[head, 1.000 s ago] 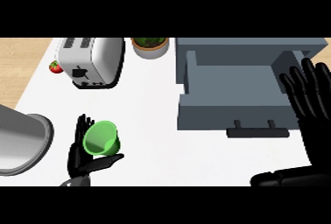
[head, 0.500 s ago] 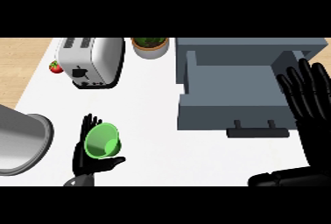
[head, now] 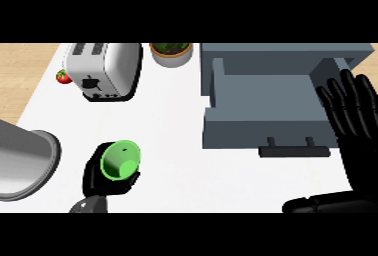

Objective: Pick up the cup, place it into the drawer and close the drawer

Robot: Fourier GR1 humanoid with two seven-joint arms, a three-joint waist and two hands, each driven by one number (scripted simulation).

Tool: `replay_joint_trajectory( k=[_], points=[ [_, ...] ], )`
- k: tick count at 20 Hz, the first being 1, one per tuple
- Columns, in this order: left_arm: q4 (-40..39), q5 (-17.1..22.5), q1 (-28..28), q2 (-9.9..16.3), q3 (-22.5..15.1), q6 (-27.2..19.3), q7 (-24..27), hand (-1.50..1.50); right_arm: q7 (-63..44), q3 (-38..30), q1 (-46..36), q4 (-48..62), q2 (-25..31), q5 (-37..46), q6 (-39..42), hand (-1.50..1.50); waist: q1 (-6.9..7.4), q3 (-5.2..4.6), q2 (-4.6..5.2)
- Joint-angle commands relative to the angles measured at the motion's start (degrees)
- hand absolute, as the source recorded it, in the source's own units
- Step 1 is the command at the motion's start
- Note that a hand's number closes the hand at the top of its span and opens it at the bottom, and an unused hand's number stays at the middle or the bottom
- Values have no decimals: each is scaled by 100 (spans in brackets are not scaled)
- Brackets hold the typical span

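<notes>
White counter (head: 184, 165) fills most of the head view, with a strip of wood floor along its left and top edge. On the right side sits a big grey drawer (head: 266, 107), pulled open, with a dark handle (head: 294, 149) on its near front. At the left edge is a big shiny metal pot (head: 22, 162), cut off by the view. A silver toaster (head: 102, 70) stands at the back left, with a small red strawberry (head: 63, 76) just beside it. A plant pot (head: 172, 53) with green leaves stands between the toaster and the drawer.

Since half a second ago, the left hand (head: 103, 177) has curled its fingers round the green cup, and both have stayed in about the same place on the counter. The cup now looks more tipped, so its open mouth shows more. Nothing else has moved.

The left hand comes up from the lower edge and its black fingers are curled round the green cup, which is well apart from the drawer. The right hand (head: 354, 112) is at the right edge, over the drawer's right side, with its fingers straight, spread apart and pointing up, holding nothing
</notes>
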State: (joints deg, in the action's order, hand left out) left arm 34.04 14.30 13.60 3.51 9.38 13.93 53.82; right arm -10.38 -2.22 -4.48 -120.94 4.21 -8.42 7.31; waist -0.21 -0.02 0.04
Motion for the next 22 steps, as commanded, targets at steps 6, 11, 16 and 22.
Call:
replay_joint_trajectory(
  k=[6,11,16,22],
  points=[
    [-72,-78,279,146,185,-252,814,150,139,135,198,-41,-41,195,54,-150,-10,-1,2],
    [-180,50,318,622,310,254,702,150,-135,-372,19,-99,251,-420,232,-150,-10,-1,1],
    [941,198,258,382,102,190,283,150,0,193,-121,62,-135,289,-153,-150,67,4,-24],
    [2370,80,21,254,-487,-8,-682,150,127,-86,-17,180,45,-7,87,-150,57,8,-25]
  ],
)
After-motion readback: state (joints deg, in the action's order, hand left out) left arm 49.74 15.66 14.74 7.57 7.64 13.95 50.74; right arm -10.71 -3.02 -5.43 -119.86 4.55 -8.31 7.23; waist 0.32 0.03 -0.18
